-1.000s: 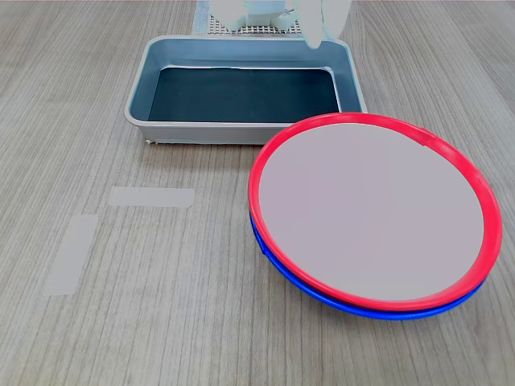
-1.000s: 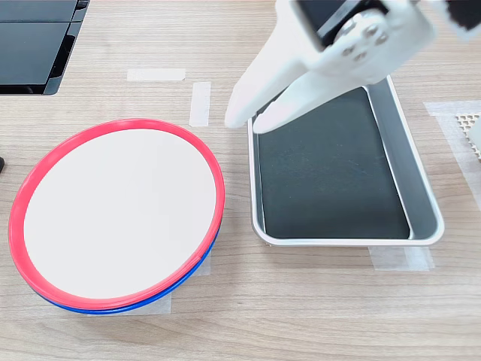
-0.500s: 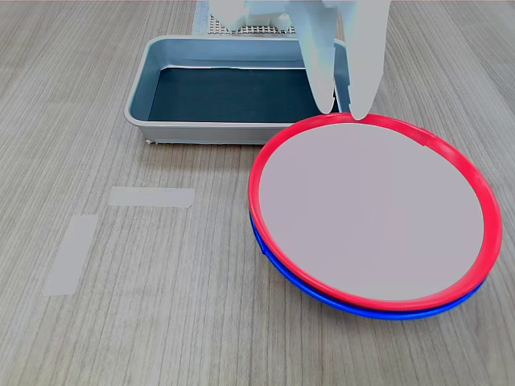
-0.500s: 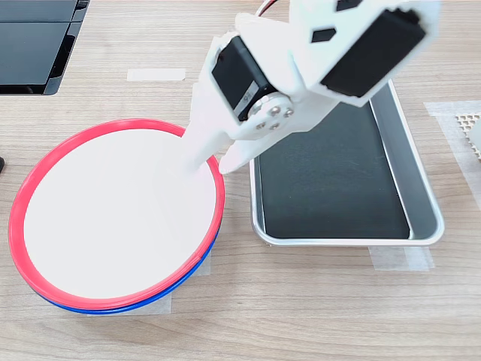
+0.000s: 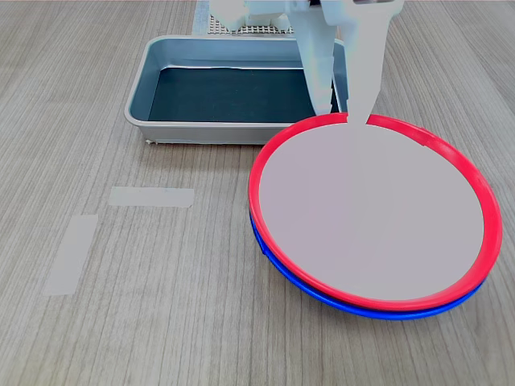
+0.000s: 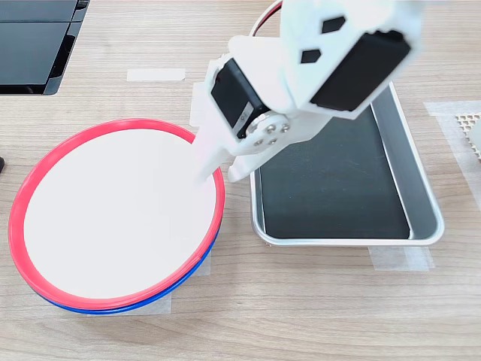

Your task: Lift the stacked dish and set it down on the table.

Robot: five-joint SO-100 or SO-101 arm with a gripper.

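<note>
The red-rimmed dish, with its flat pale centre, lies stacked on a blue-rimmed plate on the wood-grain table. My white gripper is open and points down at the dish's edge on the side next to the tray. One finger reaches inside the red rim over the pale centre. The other finger hangs outside it, toward the tray. The rim lies between the two tips, and the dish rests flat on the blue plate.
A grey metal tray with a dark floor stands close beside the plates. Two pale tape strips lie on the tabletop. A black flat object sits at the second exterior view's top left. A perforated mat is at its right edge.
The gripper came down from above the tray to the dish's near-tray rim, opened, and has now settled slightly lower, astride the rim. The plates have not moved.
</note>
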